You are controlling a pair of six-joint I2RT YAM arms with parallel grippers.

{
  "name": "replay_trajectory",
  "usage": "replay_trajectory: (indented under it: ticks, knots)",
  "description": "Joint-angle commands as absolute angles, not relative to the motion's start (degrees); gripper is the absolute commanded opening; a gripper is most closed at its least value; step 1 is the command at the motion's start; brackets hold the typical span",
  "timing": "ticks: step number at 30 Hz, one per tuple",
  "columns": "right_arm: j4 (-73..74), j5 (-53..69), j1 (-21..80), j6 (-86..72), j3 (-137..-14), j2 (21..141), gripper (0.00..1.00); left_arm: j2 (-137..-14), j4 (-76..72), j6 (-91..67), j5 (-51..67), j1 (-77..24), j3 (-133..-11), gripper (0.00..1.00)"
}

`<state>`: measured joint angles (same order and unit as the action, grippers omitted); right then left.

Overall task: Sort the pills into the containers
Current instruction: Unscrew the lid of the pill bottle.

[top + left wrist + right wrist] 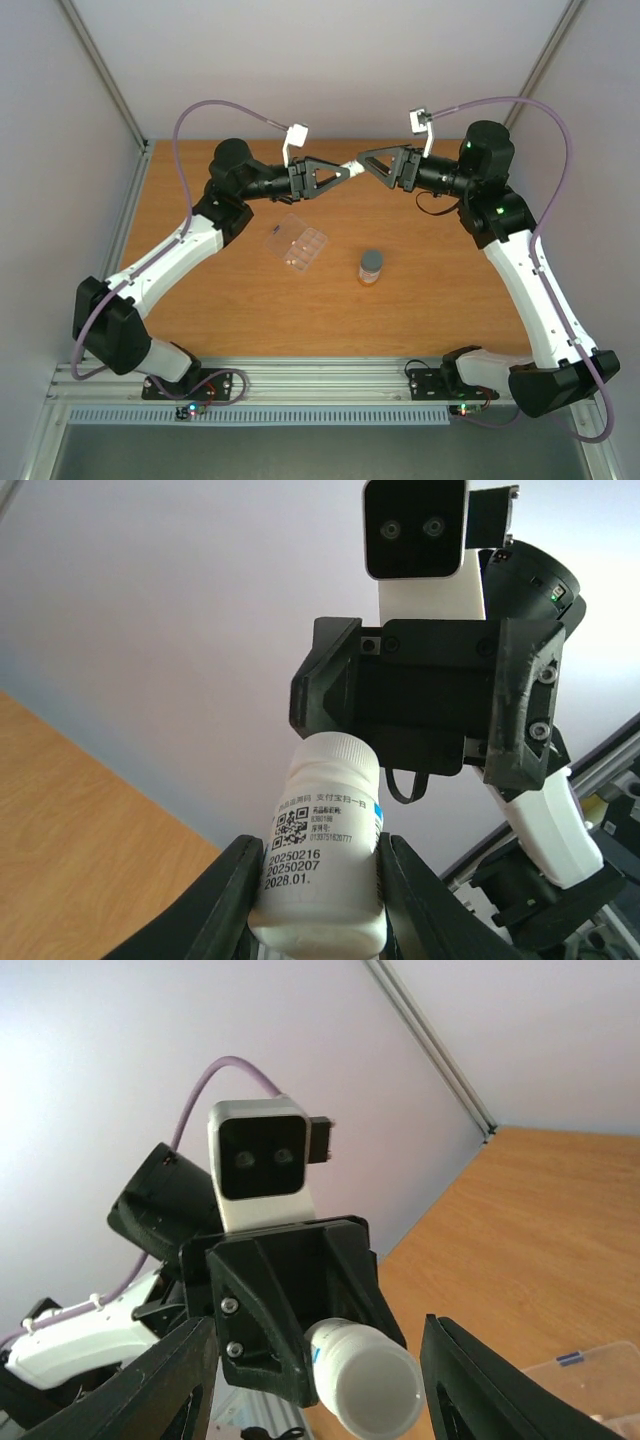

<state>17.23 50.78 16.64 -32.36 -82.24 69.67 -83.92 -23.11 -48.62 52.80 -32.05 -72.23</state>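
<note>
Starting at the near edge: both arm bases are bolted to a metal rail [320,378], and the wooden table [450,300] runs back from there.

First thing out on the wood is a small bottle with a grey cap [370,265], standing upright a bit right of centre. Just left of it and slightly further back is the clear pill box [300,245], lid flipped open. One dark speck [277,231] shows at its left end and something tiny sits near the front edge, but honestly I can't tell which cell either is in. It's way too small.

Further back, up off the table, the two pincers face each other. The left gripper [322,895] is clamped on the base of a white bottle [325,825] with a QR code and printed dates on the label. The bottle's other end points at the right gripper [366,161]. That one has its fingers about half open either side of the bottle end and isn't gripping it.

Behind all that it's plain pale walls [330,60] with metal frame posts in the corners.
</note>
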Motion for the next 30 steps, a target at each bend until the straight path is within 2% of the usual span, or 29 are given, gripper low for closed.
replay_trajectory:
  ticks: [1,14,30]
  knots:
    - [19.41,48.83,16.2,-38.28,-84.03,70.55,0.58,-81.23,-21.56,-42.65,51.0,-31.93,-73.59,0.0]
    - [21.18,50.91,16.24,-44.35,-82.79,70.23,0.53,-80.48,-11.16,-29.23,47.29,-34.9,-76.36,0.0]
    - [26.17,51.2,16.26,-43.34,-82.46,68.39,0.46,-80.11,-11.75,-28.34,45.01,-35.59,-76.31,0.0]
